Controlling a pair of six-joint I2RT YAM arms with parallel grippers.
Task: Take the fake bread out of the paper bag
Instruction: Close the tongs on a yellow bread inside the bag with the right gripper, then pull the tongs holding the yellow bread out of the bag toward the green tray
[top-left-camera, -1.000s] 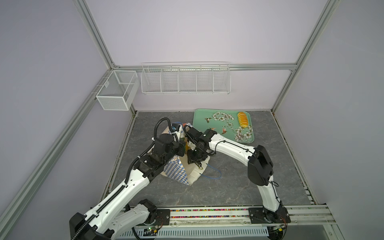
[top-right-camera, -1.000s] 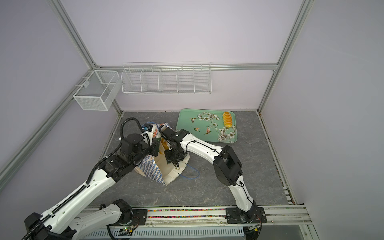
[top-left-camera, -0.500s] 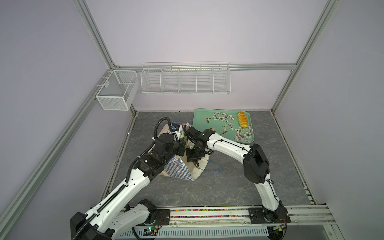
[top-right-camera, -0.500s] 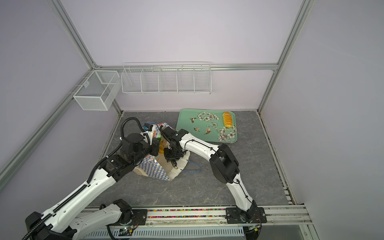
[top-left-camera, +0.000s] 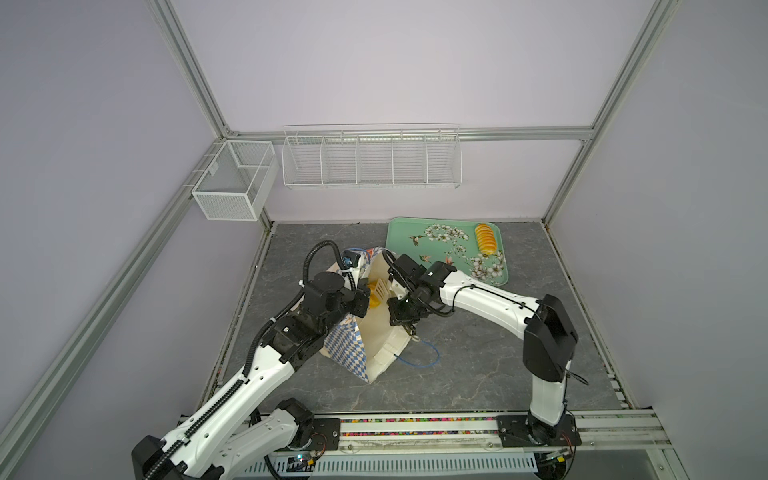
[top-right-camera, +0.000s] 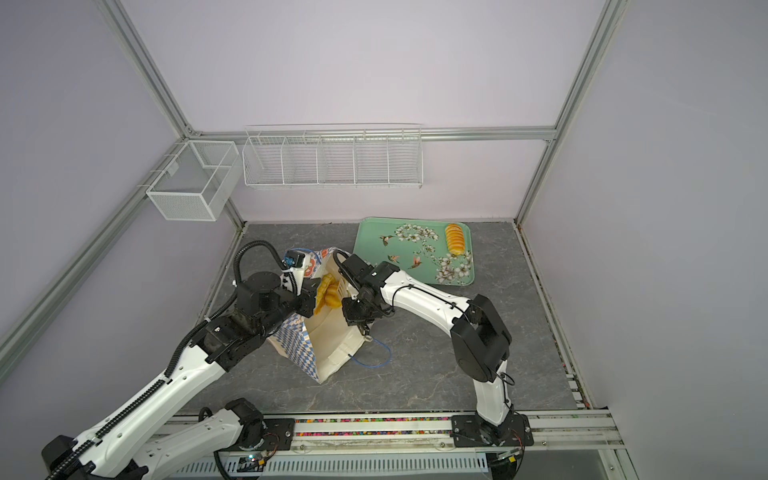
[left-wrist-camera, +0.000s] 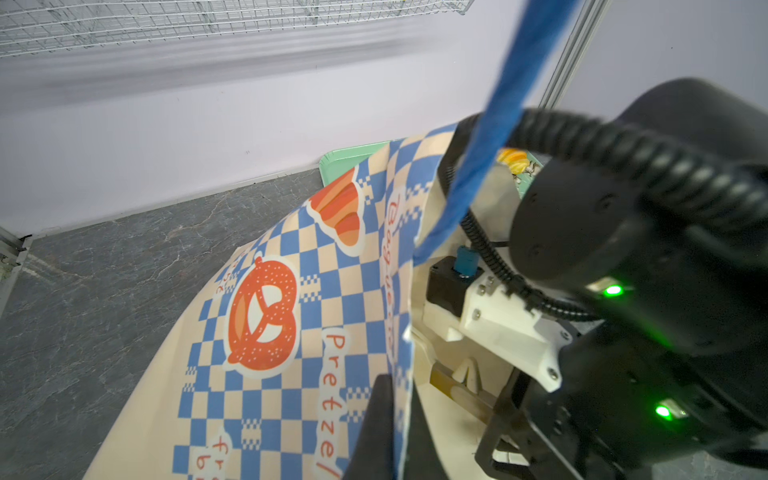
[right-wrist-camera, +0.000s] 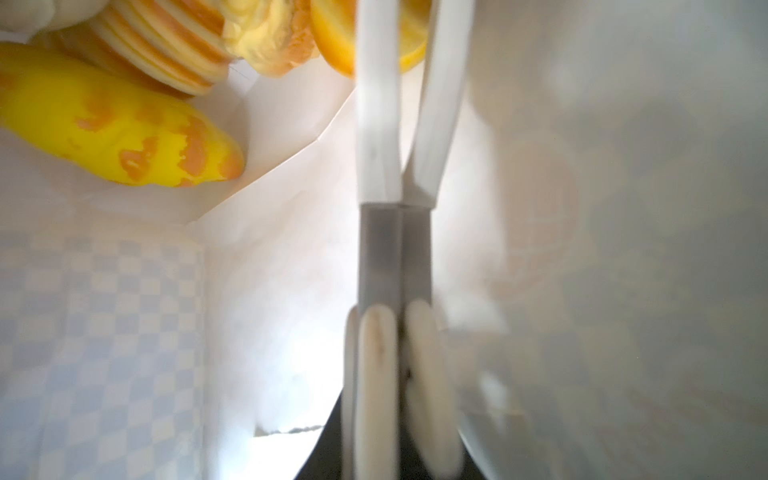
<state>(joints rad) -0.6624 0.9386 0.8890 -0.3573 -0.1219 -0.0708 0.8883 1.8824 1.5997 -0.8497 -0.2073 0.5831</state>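
The paper bag (top-left-camera: 345, 353) slumps on the table with its mouth held open, and most of the fake bread (top-right-camera: 328, 293) lies heaped inside it, past the tong tips. One ribbed loaf (top-left-camera: 485, 239) lies on the green tray (top-left-camera: 399, 232) beyond the bag. The breads look glossy, light and rounded, so probably slippery, and a long one is best pinched across its middle. The left gripper (top-left-camera: 360, 302) is clenched on the bag's rim, where the thin paper could crumple or tear. The right gripper (right-wrist-camera: 399, 309), inside the bag, is clenched on white tongs (right-wrist-camera: 399, 249). Their tips run out of frame, so whether they hold a bread cannot be told, and the breads inside cannot be counted.
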